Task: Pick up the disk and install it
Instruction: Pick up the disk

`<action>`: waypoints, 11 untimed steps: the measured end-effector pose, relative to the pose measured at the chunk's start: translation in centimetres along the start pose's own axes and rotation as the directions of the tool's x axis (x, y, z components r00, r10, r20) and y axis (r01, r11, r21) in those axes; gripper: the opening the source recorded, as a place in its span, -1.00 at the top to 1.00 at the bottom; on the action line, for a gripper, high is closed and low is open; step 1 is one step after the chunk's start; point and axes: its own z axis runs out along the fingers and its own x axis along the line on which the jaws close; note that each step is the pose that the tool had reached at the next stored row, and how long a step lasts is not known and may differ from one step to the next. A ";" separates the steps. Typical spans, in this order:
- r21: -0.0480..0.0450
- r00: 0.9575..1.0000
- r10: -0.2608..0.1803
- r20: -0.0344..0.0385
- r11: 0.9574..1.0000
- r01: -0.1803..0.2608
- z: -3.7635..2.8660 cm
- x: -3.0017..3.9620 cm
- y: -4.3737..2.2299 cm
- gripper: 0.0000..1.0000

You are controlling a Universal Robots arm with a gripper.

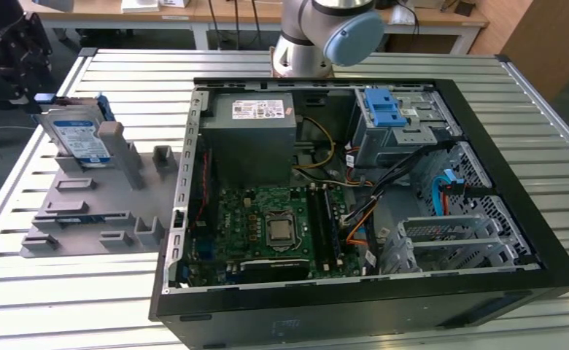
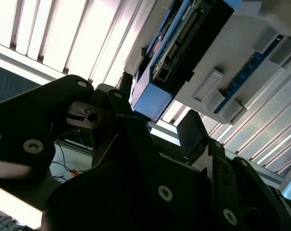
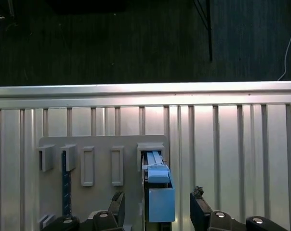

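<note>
While the disk (image 1: 78, 137) stands on edge in a slot of the grey holder (image 1: 90, 215) on the slatted table (image 1: 60, 299), at the exterior view's left and well apart from the open computer case (image 1: 343, 312), the tool (image 3: 158, 204) sits at its upper end with its jaws apart. In the first wrist view the 2 fingers (image 3: 118, 202) flank the disk's blue end piece, 1 on each side. A gap shows on both sides, so nothing is gripped yet. The step in hand looks like the grasp. To do it well, I judge the tool should be centred so both gaps match and kept square to the disk's flat faces. It should also reach deep enough to bear on more than the blue tip alone. An uneven closing could tilt the disk against the slot walls and jam it.
</note>
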 end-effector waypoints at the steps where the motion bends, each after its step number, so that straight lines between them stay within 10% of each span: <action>1: 0.000 1.000 0.003 0.000 1.000 -0.003 0.16 -0.01 0.00 -0.29; 11: 0.000 1.000 0.006 0.000 1.000 -0.006 1.38 -0.02 0.06 -0.29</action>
